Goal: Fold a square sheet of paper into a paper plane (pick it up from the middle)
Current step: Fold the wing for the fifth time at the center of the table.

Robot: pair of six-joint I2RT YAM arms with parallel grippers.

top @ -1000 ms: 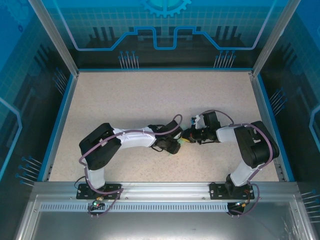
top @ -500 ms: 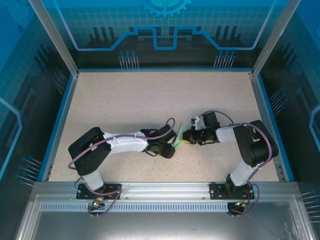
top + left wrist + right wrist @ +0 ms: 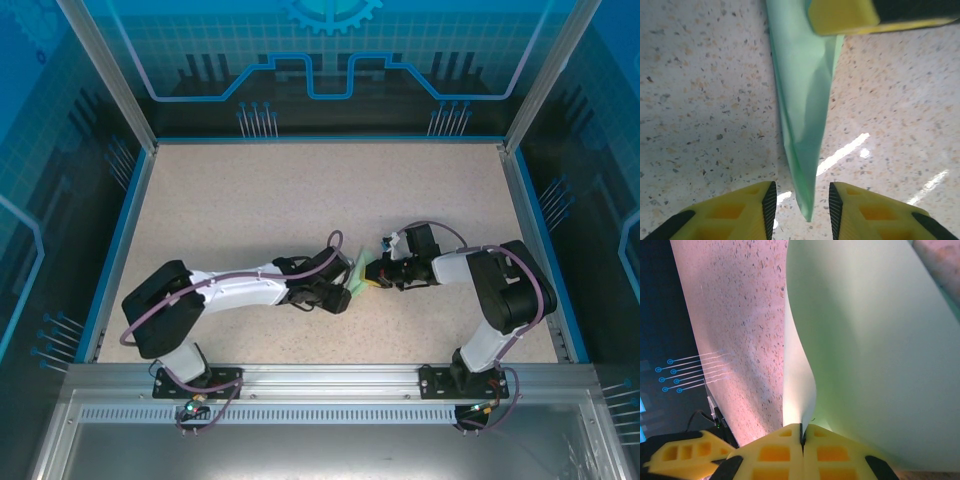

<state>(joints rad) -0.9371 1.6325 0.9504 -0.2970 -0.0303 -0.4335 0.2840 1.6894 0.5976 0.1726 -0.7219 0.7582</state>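
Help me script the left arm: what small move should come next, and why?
Probably close the left pincer: the pointed tip of the folded green paper sits between its open fingers, while the shut right pincer holds the paper.

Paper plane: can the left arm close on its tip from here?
Probably yes: the tip of the paper plane lies between the open left fingers with nothing in the way; the right fingers pinch it near its middle.

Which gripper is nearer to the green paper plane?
Right. The right gripper is shut on the paper plane; the left gripper is open, fingers either side of its tip.
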